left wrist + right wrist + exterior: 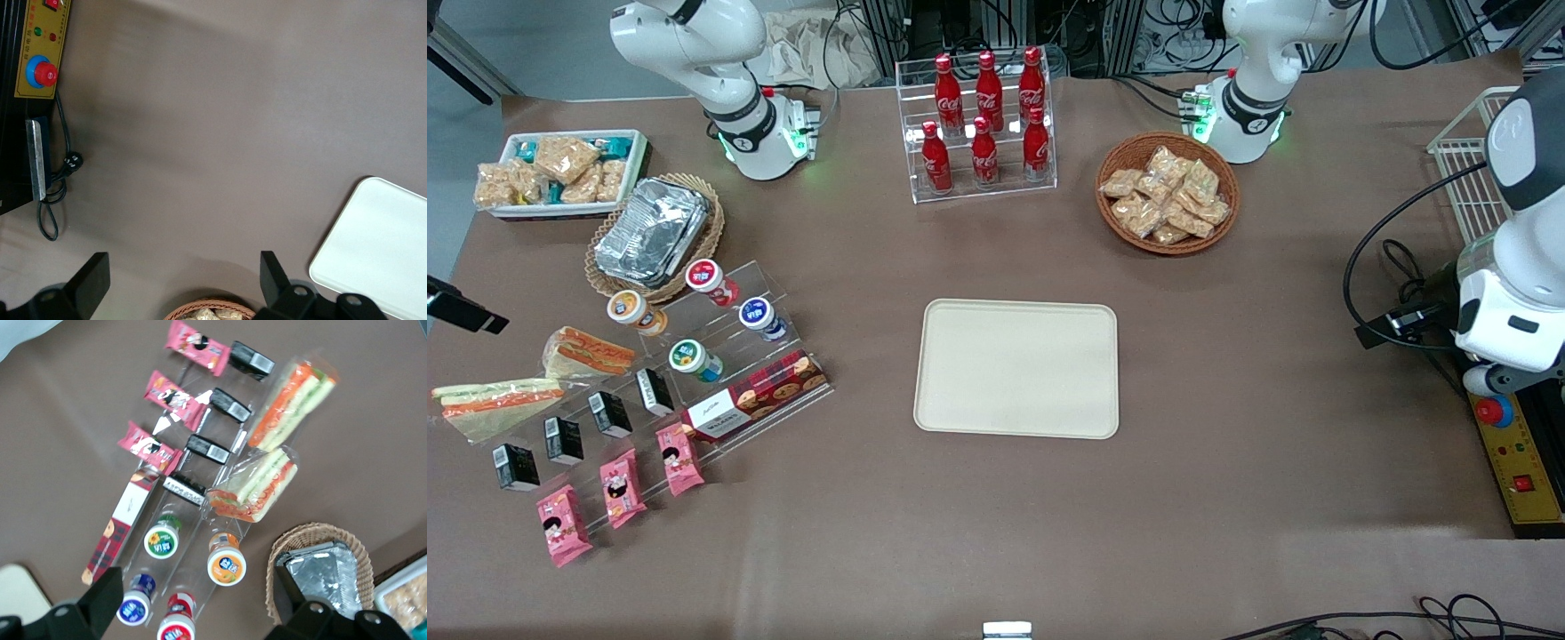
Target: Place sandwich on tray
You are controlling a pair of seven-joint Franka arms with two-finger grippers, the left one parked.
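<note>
The sandwich [498,400] is a long slim clear-wrapped wedge with orange and light-green stripes. It lies at the working arm's end, on a clear snack rack [720,356]. It also shows in the right wrist view [293,407]. The cream-beige tray [1017,368] lies bare at the table's middle; it also shows in the left wrist view [380,247]. My right gripper [197,581] is open and empty. It hangs high above the rack's yogurt cups [227,563], apart from the sandwich.
A stubbier wrapped wedge [587,353] lies beside the sandwich, farther from the camera. Nearby are black cartons [562,440], pink packets [621,487], a cookie box [756,404], foil trays in a basket [651,233] and a white snack bin [560,173]. A cola rack [983,124] and a snack basket [1167,192] stand farther back.
</note>
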